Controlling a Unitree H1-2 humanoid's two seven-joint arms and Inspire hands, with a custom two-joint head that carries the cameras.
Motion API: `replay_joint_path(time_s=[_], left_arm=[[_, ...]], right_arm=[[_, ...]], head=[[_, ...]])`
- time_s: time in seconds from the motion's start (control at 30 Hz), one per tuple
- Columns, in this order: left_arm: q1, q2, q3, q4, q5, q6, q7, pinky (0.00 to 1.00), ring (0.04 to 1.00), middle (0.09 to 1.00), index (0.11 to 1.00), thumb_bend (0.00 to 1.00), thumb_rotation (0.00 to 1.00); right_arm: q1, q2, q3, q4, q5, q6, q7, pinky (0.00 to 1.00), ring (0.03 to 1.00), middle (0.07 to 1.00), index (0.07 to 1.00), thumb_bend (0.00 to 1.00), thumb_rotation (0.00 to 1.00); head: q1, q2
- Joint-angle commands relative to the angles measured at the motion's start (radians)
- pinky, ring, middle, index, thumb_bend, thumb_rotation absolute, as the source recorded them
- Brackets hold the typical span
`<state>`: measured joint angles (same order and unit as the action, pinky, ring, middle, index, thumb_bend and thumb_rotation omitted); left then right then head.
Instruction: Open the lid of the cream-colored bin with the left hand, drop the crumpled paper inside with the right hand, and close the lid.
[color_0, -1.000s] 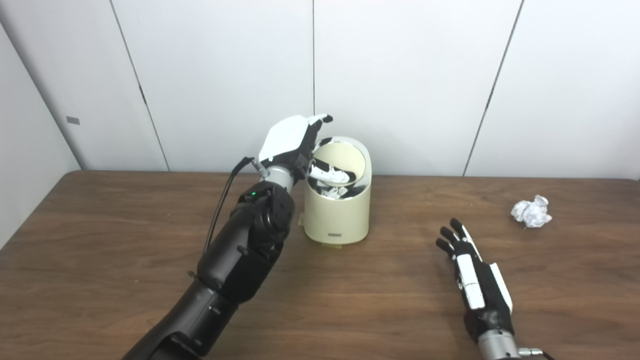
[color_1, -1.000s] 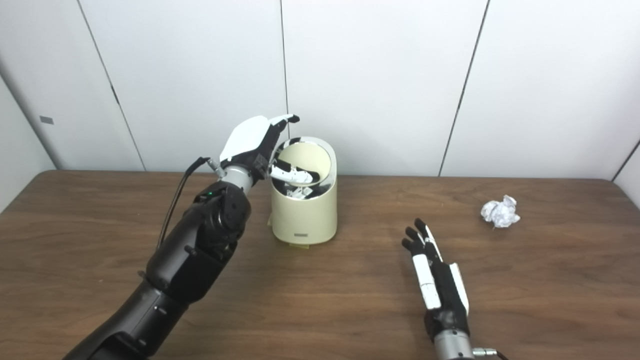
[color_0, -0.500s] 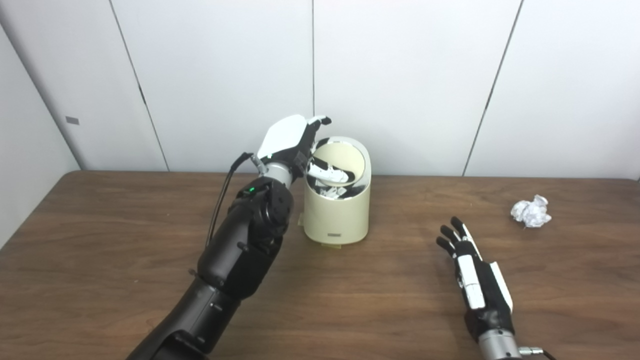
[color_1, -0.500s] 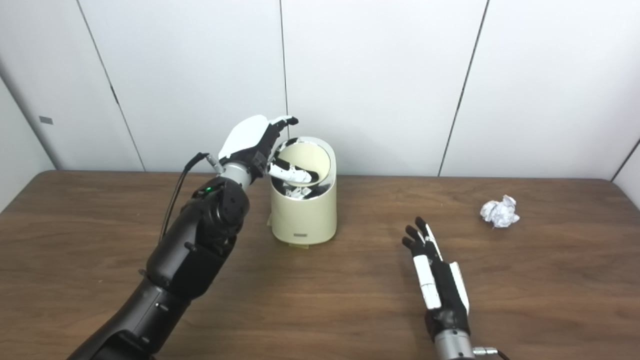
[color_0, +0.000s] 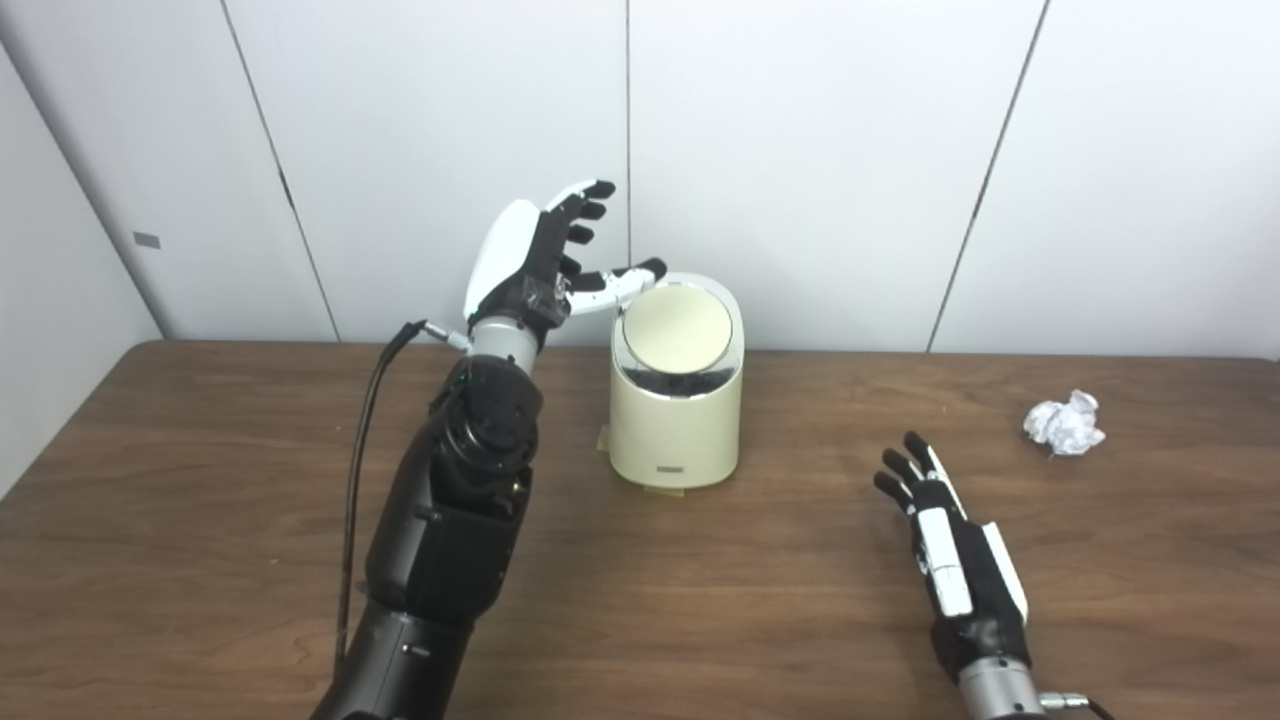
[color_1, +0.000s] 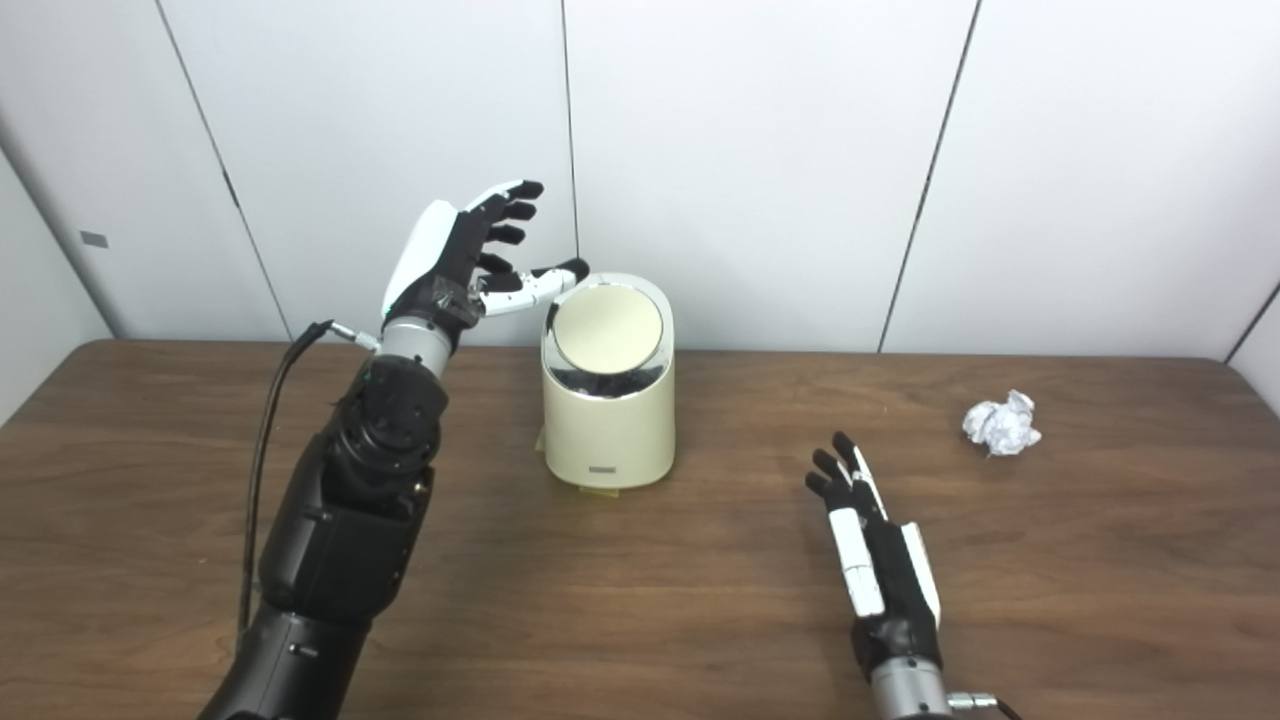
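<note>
The cream-colored bin (color_0: 676, 425) stands on the brown table (color_0: 200, 500) near the back wall. Its round lid (color_0: 677, 328) lies flat across the bin's top, shut. My left hand (color_0: 535, 262) is raised just left of the bin's top, open with fingers spread, and its thumb reaches toward the lid's left rim. A white crumpled paper (color_0: 1064, 423) lies on the table far to the right. My right hand (color_0: 945, 540) is held above the table between bin and paper, open and holding nothing.
A white panelled wall (color_0: 800, 150) runs right behind the bin. A black cable (color_0: 365, 420) hangs from my left wrist down along the arm. A small tan tab (color_0: 603, 437) sticks out at the bin's base.
My left hand has pulled out of the bin's mouth, risen and moved left with fingers spread. The lid, which was pushed in, has swung back flat. The right hand and the paper stayed put.
</note>
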<state>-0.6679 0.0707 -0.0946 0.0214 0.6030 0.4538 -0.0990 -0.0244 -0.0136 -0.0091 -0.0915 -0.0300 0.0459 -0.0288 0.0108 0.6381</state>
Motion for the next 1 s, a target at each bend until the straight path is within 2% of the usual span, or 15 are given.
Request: replay_joint_path(time_s=[0.0,0.17,0.37,0.53,0.73,0.93,0.97], left_arm=[[-0.047,0.009,-0.009,-0.027,0.01,-0.005,0.033,0.65,0.79,0.832,0.884,0.7,0.18],[-0.048,0.019,-0.025,-0.01,0.008,-0.008,0.043,0.63,0.768,0.83,0.877,0.75,0.12],[-0.059,0.028,-0.057,0.054,0.014,-0.051,0.071,0.64,0.773,0.83,0.868,0.82,0.03],[-0.081,0.04,-0.097,0.096,0.023,-0.058,0.084,0.68,0.806,0.851,0.883,0.87,0.03],[-0.104,0.044,-0.143,0.156,0.036,-0.075,0.109,0.69,0.803,0.838,0.893,0.92,0.02],[-0.109,0.03,-0.173,0.224,0.058,-0.117,0.167,0.66,0.798,0.838,0.888,0.92,0.0],[-0.109,0.028,-0.179,0.234,0.063,-0.125,0.179,0.68,0.823,0.844,0.888,0.92,0.01]], right_arm=[[-0.026,-0.006,0.001,-0.026,0.004,-0.033,0.009,1.0,0.901,0.929,0.975,0.7,0.95],[-0.025,-0.007,-0.001,-0.032,0.004,-0.028,0.007,1.0,0.901,0.926,0.969,0.7,0.94],[-0.024,-0.007,0.001,-0.032,0.003,-0.029,0.007,1.0,0.908,0.93,0.973,0.71,0.95],[-0.024,-0.003,0.001,-0.032,0.002,-0.024,0.004,1.0,0.906,0.929,0.975,0.72,0.95],[-0.022,-0.007,0.007,-0.037,-0.02,-0.028,0.002,1.0,0.908,0.932,0.984,0.7,0.97],[-0.021,-0.004,0.006,-0.034,-0.016,-0.036,0.004,1.0,0.912,0.935,0.987,0.7,0.96],[-0.021,-0.003,0.006,-0.031,-0.017,-0.039,0.003,1.0,0.914,0.936,0.988,0.7,0.95]], head=[[0.0,0.0],[-0.002,0.002],[-0.003,0.0],[-0.006,0.0],[-0.007,0.001],[-0.007,0.001],[-0.008,0.001]])
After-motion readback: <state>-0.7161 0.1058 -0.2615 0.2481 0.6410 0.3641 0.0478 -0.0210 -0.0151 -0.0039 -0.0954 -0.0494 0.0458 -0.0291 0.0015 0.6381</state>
